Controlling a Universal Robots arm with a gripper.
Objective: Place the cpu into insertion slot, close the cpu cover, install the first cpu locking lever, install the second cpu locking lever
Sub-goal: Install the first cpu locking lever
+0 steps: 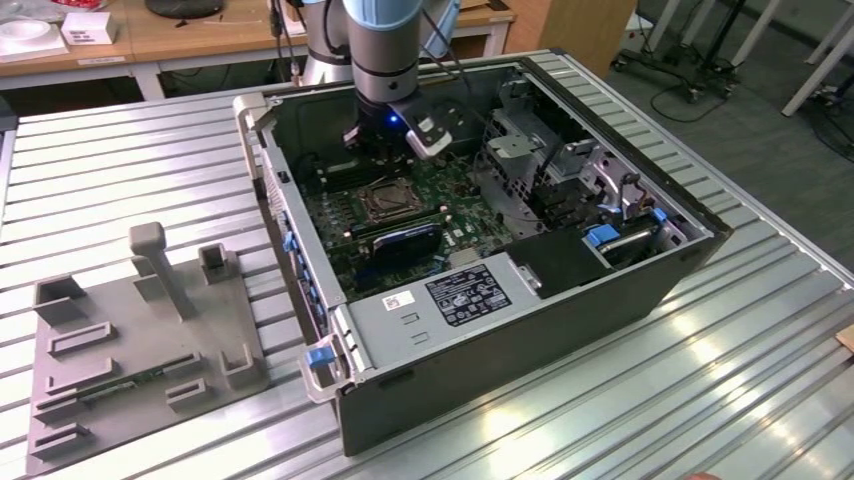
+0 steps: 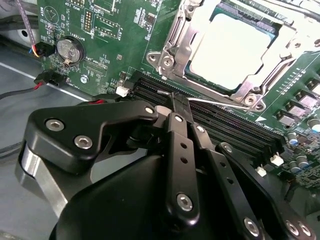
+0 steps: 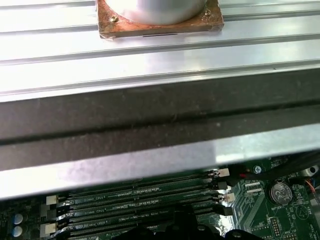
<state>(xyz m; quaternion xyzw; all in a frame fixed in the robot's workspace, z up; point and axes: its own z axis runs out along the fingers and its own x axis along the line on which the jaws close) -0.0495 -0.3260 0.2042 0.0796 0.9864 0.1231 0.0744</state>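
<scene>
The pale square cpu (image 2: 234, 50) lies in the insertion slot (image 1: 387, 200) on the green motherboard, inside the open computer case. The silvery cpu cover (image 2: 176, 36) lies down flat around it as a frame. A thin metal locking lever (image 2: 220, 103) runs along the socket's edge beside the long black memory slots (image 2: 235, 131). My gripper (image 2: 176, 100) hangs over those slots with its black fingers pressed together, their tips right at the lever's free end. I cannot tell if they touch it. In the exterior view the gripper (image 1: 379, 152) is low inside the case, just behind the socket.
The case (image 1: 534, 340) lies open on a ribbed metal table (image 1: 134, 160). Drive cages and cables (image 1: 561, 170) crowd the exterior view's right of the board. A grey fixture (image 1: 134, 340) stands on the table at the exterior view's left. A coin battery (image 2: 67, 50) sits near red-black wires (image 2: 25, 90).
</scene>
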